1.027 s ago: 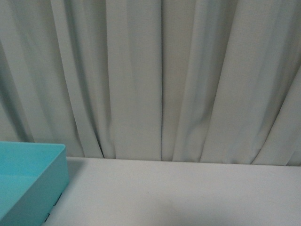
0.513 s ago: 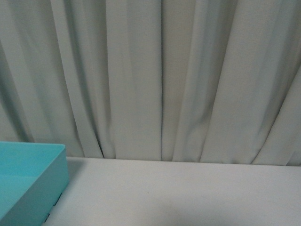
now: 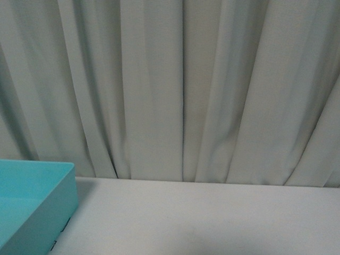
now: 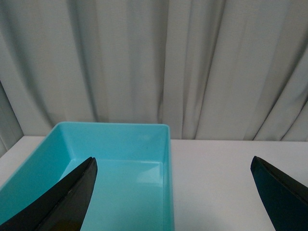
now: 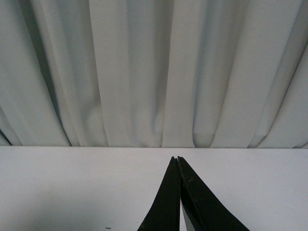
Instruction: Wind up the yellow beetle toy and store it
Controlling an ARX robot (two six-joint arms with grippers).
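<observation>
Your left gripper (image 4: 173,162) gapes wide, empty, facing the rectangular turquoise plastic bin (image 4: 115,129); your right gripper's (image 5: 176,161) fingers meet, holding nothing.

Teal bin (image 3: 61,212) partly off-frame

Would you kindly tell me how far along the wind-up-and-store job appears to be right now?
Done: nothing evident; the visible part of the teal bin holds no toy. In hand: nothing; the left gripper is open, facing the bin, and the right gripper is shut, empty. Left: everything, as the yellow beetle toy appears in no view.
</observation>
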